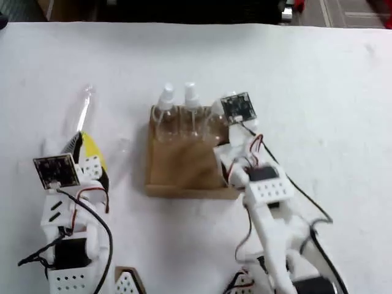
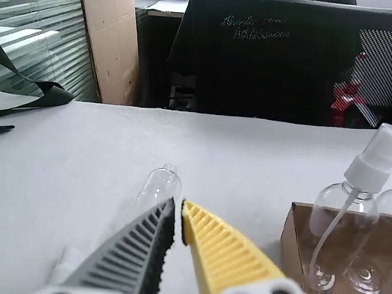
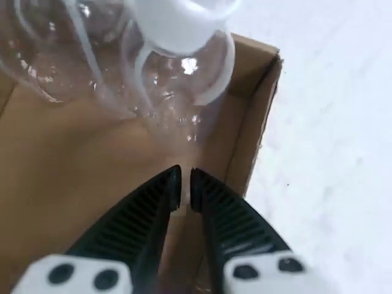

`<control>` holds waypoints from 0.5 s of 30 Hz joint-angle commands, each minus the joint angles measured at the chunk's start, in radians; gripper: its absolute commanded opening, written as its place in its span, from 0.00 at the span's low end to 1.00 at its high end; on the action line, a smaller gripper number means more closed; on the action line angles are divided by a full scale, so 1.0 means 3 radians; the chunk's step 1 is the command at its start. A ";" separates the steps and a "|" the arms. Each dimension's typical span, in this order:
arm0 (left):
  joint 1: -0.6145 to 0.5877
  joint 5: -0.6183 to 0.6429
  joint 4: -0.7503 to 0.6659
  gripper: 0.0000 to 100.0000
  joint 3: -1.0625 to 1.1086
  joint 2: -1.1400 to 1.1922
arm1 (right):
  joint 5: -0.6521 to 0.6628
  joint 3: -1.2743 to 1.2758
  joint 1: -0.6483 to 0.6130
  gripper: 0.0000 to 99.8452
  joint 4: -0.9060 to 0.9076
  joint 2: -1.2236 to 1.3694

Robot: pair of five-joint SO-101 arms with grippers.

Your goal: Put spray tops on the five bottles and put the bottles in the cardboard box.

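The left end effector [image 2: 178, 214] has one grey and one yellow finger, both ribbed. It is clenched, tips meeting, with nothing between them. Just beyond those tips a loose bottle [image 2: 157, 187] lies on its side on the white desk [image 2: 92, 159]. It is clear plastic, slim and round, and its bare open neck points away from the end effector. Off to the yellow finger's side stands the cardboard box [image 2: 297, 236], a low, open, brown tray.

The right end effector [image 3: 184, 177] has two black ribbed fingers and hangs over the inside of the box, close to one corner. Its fingers are clenched down to a thin slit and grip nothing. Directly ahead of its tips, and near them, a capped bottle [image 3: 177, 98] stands upright on the box floor by the wall. It is clear and round-bodied, with a white spray top [image 3: 184, 15] and a thin tube curving down inside.

Beyond it, further from that corner, a middle bottle [image 1: 191, 116] and an end bottle [image 1: 165, 116] stand along the same wall. Both are clear and upright, and each has a white sprayer. This row of three lines the side of the box farthest from both arms.
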 commanded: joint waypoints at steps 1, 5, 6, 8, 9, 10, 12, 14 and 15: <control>0.0043 -0.0292 -0.0087 0.03 -0.0077 -0.0049 | 0.0026 0.0256 -0.0043 0.02 0.0013 -0.0862; 0.0049 -0.0317 0.0153 0.03 -0.0266 -0.0043 | -0.0020 0.0598 0.0197 0.02 -0.0013 -0.1706; 0.0049 -0.0317 0.0235 0.03 -0.0332 -0.0043 | -0.0128 0.0650 0.0304 0.02 -0.0013 -0.1859; 0.0049 -0.0322 0.0332 0.03 -0.0440 -0.0043 | -0.0414 0.0706 0.0555 0.02 -0.0013 -0.2048; 0.0049 -0.0322 0.0363 0.03 -0.0476 -0.0043 | -0.0532 0.0716 0.0673 0.02 -0.0013 -0.2079; 0.0049 -0.0332 0.0394 0.03 -0.0511 -0.0043 | -0.0634 0.0716 0.0780 0.02 -0.0018 -0.2079; 0.0049 -0.0450 0.0425 0.03 -0.0588 -0.0038 | -0.0747 0.0726 0.0913 0.02 -0.0125 -0.2023; 0.0049 -0.0563 0.0465 0.03 -0.0685 -0.0038 | -0.0757 0.0726 0.0969 0.02 -0.0233 -0.1905; 0.0049 -0.0619 0.0506 0.03 -0.0752 -0.0028 | -0.0752 0.0726 0.0969 0.02 -0.0289 -0.1818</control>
